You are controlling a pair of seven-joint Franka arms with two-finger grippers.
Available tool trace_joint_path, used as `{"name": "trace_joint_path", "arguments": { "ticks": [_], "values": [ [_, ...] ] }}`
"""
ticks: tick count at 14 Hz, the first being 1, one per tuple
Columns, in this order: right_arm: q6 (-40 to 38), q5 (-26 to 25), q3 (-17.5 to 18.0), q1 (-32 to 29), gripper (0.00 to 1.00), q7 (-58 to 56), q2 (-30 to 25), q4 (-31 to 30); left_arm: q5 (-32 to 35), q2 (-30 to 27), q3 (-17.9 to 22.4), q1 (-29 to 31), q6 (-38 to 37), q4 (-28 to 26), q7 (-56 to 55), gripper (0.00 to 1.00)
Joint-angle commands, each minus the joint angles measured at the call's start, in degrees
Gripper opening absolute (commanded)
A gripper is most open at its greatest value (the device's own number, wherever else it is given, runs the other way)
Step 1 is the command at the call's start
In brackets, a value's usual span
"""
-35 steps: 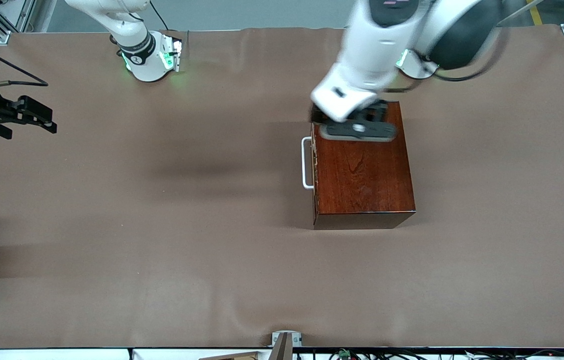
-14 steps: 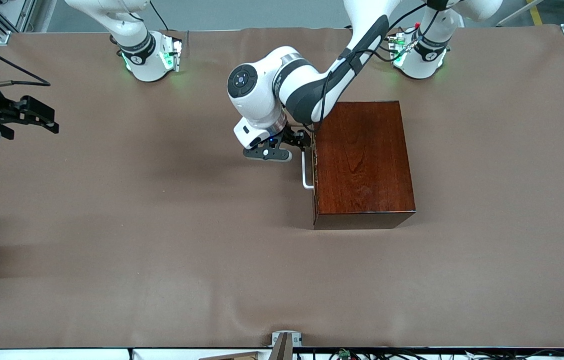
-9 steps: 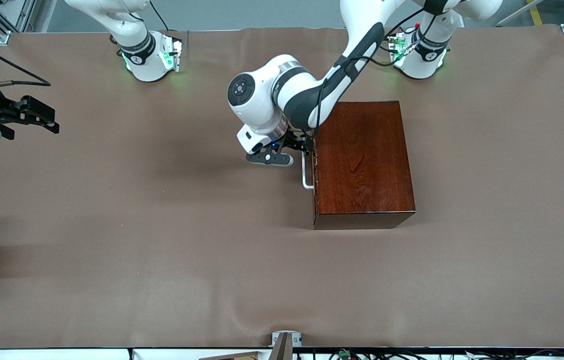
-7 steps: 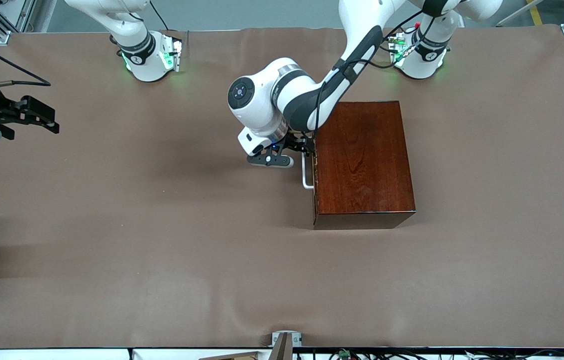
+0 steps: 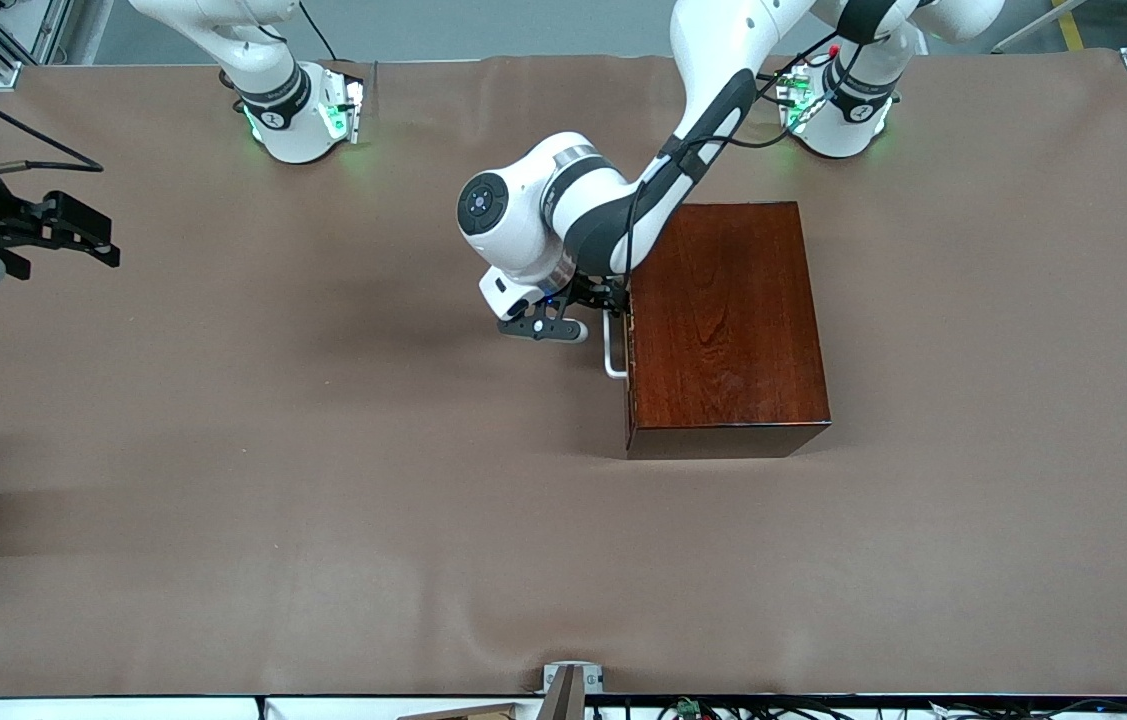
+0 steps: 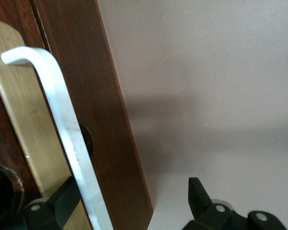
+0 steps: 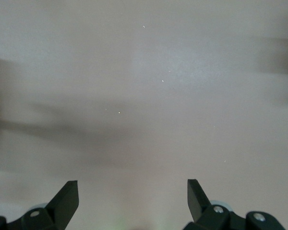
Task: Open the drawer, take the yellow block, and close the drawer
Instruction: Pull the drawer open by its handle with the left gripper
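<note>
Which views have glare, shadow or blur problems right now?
Front view: sharp; soft arm shadows on the table, mild sheen on the box top. Left wrist view: white handle sharp, one finger of the open left end effector beside it; broad shadow on the cloth. Right wrist view: only smeared shadow bands above the open right end effector.

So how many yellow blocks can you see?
Likely 1. Only a bit of yellow shows, in the dark round hole in the left wrist view. The drawer is shut, with the left gripper at its white handle, so the rest may be hidden inside.
</note>
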Motion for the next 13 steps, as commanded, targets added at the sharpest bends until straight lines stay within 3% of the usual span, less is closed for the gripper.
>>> {"name": "trace_joint_path", "arguments": {
  "ticks": [1,13],
  "values": [
    [0.1,-0.4,-0.3,0.7,1.00,-0.5,0.3,0.3,1.1,0.3,0.3,-0.3,2.0,1.2,-0.2,1.00],
    [0.2,-0.5,-0.3,0.8,1.00,-0.5,0.4,0.3,-1.1,1.4,-0.6,-0.8,14.5,1.2,-7.1,1.00]
  ]
}}
